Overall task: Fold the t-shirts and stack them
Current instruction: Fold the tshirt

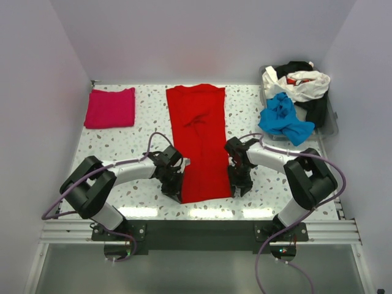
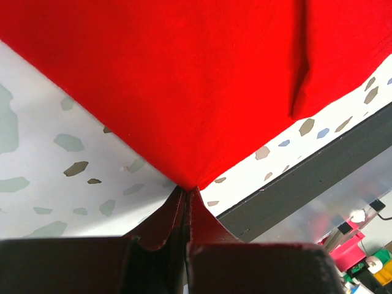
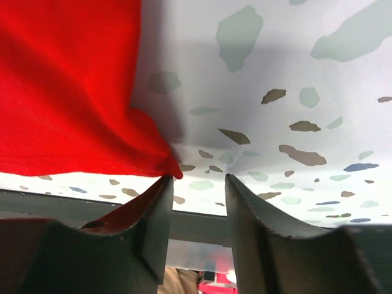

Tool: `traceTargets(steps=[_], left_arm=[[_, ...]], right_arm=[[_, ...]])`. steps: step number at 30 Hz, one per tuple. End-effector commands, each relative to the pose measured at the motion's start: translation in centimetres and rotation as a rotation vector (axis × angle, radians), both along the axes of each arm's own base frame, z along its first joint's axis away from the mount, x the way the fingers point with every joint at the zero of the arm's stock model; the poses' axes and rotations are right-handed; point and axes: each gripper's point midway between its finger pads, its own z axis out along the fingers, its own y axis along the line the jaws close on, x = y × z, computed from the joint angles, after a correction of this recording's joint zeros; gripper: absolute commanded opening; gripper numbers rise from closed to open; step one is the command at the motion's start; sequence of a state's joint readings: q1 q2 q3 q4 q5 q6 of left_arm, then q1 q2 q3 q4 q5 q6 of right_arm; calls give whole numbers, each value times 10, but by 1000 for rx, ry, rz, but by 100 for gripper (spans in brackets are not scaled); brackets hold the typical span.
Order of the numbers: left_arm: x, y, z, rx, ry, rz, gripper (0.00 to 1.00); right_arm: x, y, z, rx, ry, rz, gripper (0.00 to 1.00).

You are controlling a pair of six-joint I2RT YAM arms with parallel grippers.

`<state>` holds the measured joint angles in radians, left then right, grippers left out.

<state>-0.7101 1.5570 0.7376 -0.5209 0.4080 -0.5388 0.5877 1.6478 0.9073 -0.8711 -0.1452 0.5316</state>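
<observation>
Nearest the overhead camera, the mounting rail (image 1: pixel 196 228) carries both arm bases at the near edge of the speckled bench (image 1: pixel 110 147). Both arms reach inward over it toward the middle.

On the bench, the red t-shirt (image 1: pixel 199 141) is the biggest item. It lies flat as a long strip down the middle, running from the far edge almost to the near edge, with a few creases around its centre.

At the far right corner stands a clear bin (image 1: pixel 334 119) heaped with crumpled shirts. A white t-shirt (image 1: pixel 303 86) sits on top, and a black t-shirt (image 1: pixel 315 110) shows behind and under it. A blue t-shirt (image 1: pixel 283 117) spills over the bin's left side onto the bench.

At the far left corner lies the pink t-shirt (image 1: pixel 110 108), folded into a neat rectangle, well apart from the red one.

At the red shirt's near left corner, the left end effector (image 1: pixel 173 187) is low on the bench. The left wrist view shows its fingers pressed together, pinching the very tip of that corner (image 2: pixel 185 190).

Opposite it, the right end effector (image 1: pixel 240 184) is at the near right corner. Its fingers stand apart with a clear gap (image 3: pixel 197 180). The cloth's corner just touches one fingertip and is not gripped.
</observation>
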Motion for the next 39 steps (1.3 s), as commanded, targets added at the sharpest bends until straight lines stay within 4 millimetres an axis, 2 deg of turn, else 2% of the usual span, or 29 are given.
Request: traceTargets(steps=[1,8,11,16,21,27,30,32,34,35,36,37,39], left_arm=[[-4,27,-20,130,-33,-12,0],[-4,26,-19,130,-33,-15,0],[-4,27,-19,131,-30,-14,0],[-3,27,-19,136,-33,-12,0],[-3,27,-18,136,-36,-8,0],[-3,28,-16,134,-42,-3,0],[-3,28,-14,130,-49,4,0],[-2,27,-13,123,-56,9,0],[-2,27,-11,117,-66,15,0],[-1,26,-9,106,-74,20,0],[-1,26,-8,101,-78,20,0],[-2,25,-7,95,-82,20,0],[0,24,-2,74,-100,26,0]], right_arm=[[2,-2,12,9,-26,2,44],[26,32,39,158,-88,16,50],[28,40,37,189,-79,20,50],[19,32,21,142,-26,20,50],[11,22,16,106,-14,21,50],[1,18,2,100,27,31,45],[0,20,-3,117,30,36,40],[1,22,-6,127,26,38,33],[1,25,-7,140,30,42,23],[0,25,-9,143,35,41,11],[-1,24,-10,144,38,41,6],[-1,25,-9,145,35,40,1],[-4,23,-7,146,37,38,0]])
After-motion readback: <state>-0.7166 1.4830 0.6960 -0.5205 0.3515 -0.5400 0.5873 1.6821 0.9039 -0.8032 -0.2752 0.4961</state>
